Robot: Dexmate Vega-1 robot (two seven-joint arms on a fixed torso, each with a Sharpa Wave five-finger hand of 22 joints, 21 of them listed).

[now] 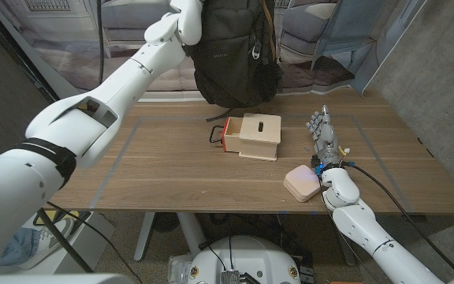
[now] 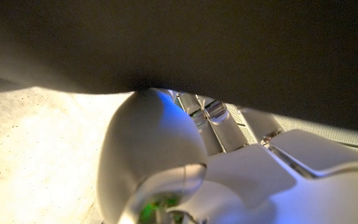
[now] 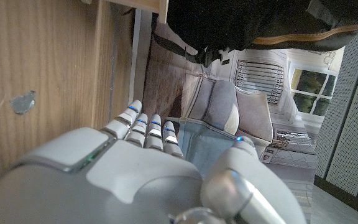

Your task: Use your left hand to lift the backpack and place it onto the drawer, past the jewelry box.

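Progress looks to us like roughly the midpoint: the backpack [image 1: 233,51] is already off the table [image 1: 172,170], hanging in the air from our left hand [image 1: 189,17] at the far edge, its bottom just above and behind the drawer [image 1: 251,136]. The grip itself sits at the head view's upper border, so we judge from the hanging bag that the fingers are closed on its top, though we cannot see how they wrap it; the left wrist view gives us only dark fabric pressed close over the back of the hand [image 2: 166,168]. What remains, as we read it, is to bring the bag forward over the small wooden drawer unit, whose orange tray with a black pull is slid out toward our left, and set it down on top. The pink jewelry box [image 1: 302,183] lies near the front edge, well apart from the drawer and just beside our right hand [image 1: 323,140], which is held edge-down in the air with fingers straight and together, holding nothing. Room to our left of the drawer is open wood; on the right, the waiting hand and jewelry box narrow the path. The drawer top is small against the bag, so we expect overhang and a risk of tipping.
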